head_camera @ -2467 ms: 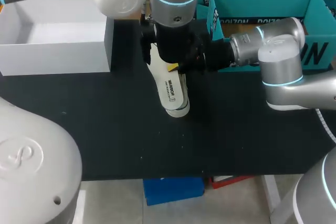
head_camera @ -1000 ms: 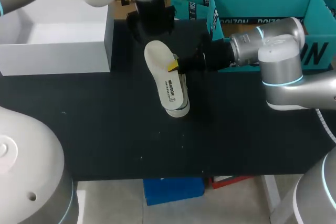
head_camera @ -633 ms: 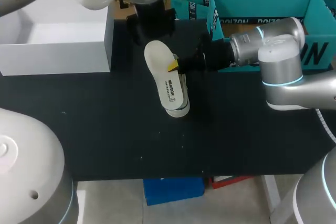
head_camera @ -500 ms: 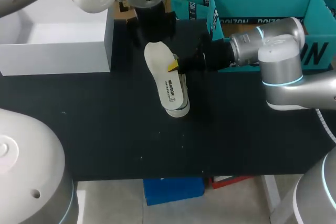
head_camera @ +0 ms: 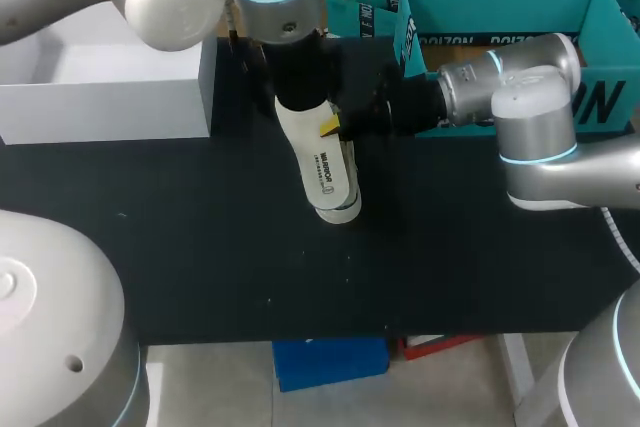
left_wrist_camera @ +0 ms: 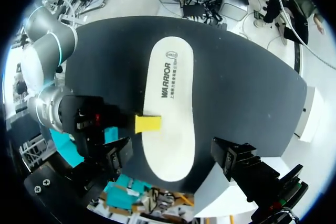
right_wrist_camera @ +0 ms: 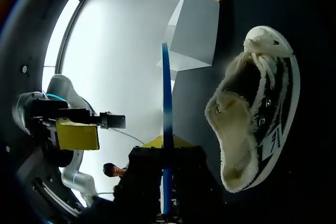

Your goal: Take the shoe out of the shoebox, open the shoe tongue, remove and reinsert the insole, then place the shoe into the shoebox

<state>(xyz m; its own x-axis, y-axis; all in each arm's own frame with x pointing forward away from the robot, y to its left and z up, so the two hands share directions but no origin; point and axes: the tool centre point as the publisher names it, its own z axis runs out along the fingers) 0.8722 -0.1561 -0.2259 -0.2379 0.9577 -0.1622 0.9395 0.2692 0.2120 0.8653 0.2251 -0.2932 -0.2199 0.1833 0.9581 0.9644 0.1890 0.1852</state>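
1. Black table, back middle: shoe upright, insole out, held over it.
2. Right gripper apparently clamped on insole edge; lower finger hidden.
3. Left gripper spread wide, straddling insole's broad end.
4. Reinsertion pending. Next: close left, steer insole into shoe.

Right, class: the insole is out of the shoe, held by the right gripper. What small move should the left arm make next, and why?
Probably lower the left gripper and close it on the insole. Its fingers stand open on either side of the insole's end, touching nothing, while the right gripper pinches only one edge, close by the shoe.
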